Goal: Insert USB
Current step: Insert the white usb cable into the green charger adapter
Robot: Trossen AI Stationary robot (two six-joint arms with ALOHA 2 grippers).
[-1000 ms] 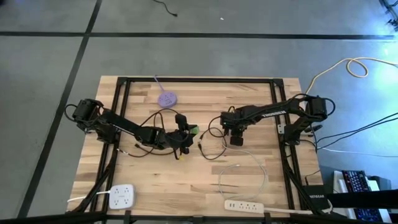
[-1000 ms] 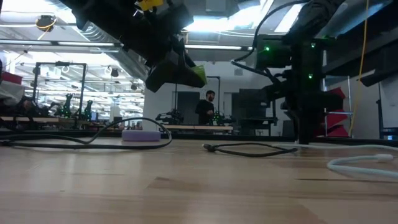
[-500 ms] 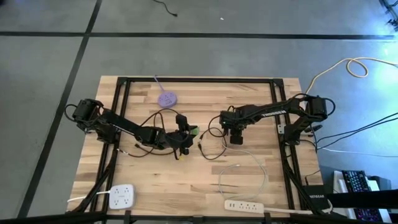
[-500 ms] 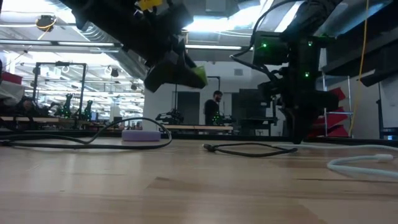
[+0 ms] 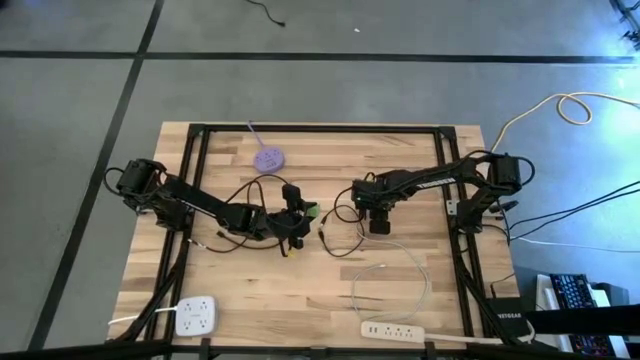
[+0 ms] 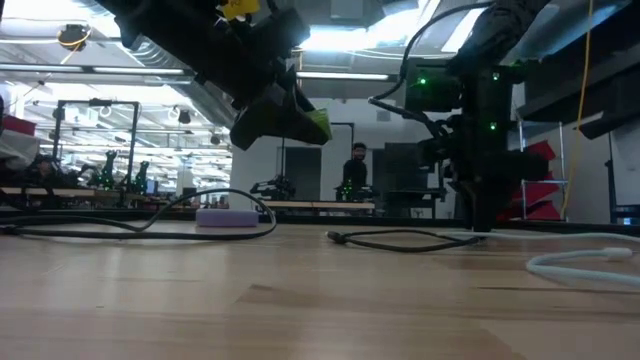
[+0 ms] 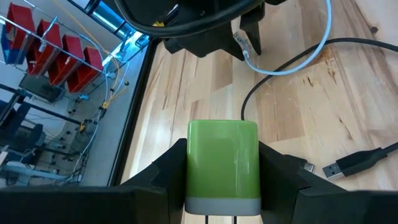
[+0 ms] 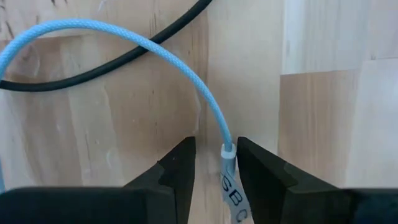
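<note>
My right gripper [image 8: 211, 171], open around the plug of the pale blue USB cable [image 8: 155, 53], has drifted slightly toward my left gripper [image 7: 222, 180], which stays clamped on the green charger [image 7: 222, 155] held above the table [image 5: 250, 290], but the plug is not yet gripped for insertion

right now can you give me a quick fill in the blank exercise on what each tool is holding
1. The left tool is shut on a ____ charger block.
2. The right tool is open around the plug end of a light ____ cable.
3. A loose black USB plug lies on the ____ table.

Missing words: green; blue; wooden
</note>
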